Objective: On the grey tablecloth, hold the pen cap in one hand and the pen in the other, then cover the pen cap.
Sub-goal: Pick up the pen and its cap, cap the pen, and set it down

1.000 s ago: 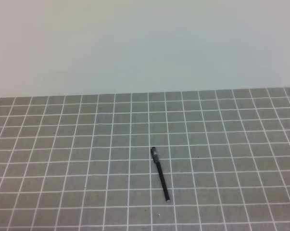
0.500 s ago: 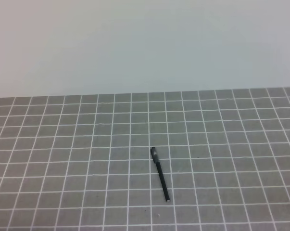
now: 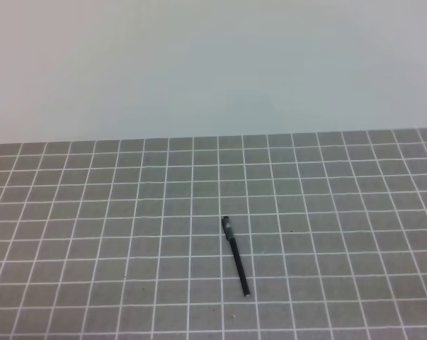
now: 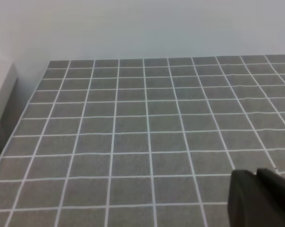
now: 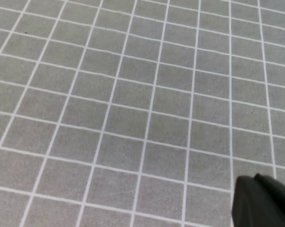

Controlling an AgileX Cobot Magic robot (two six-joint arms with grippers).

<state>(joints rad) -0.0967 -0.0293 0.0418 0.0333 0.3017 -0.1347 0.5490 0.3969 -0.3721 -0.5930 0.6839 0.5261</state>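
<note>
Nothing has moved: the slim black pen (image 3: 237, 265) with its dark cap (image 3: 226, 225) stays near the middle of the grey gridded tablecloth (image 3: 93, 234), while the left gripper (image 4: 260, 198) and the right gripper (image 5: 263, 201) remain closed and empty, so the task looks finished or not started.

1. We see a plain pale wall (image 3: 213, 64) filling the upper part of the exterior high view.
2. In the left wrist view we see a white ledge (image 4: 1, 97) at the left edge.

Both wrist views crop each pincer (image 4: 263, 198) to a dark corner; the pen cap (image 3: 226, 225) seems blurred into the pen (image 3: 238, 263).
</note>
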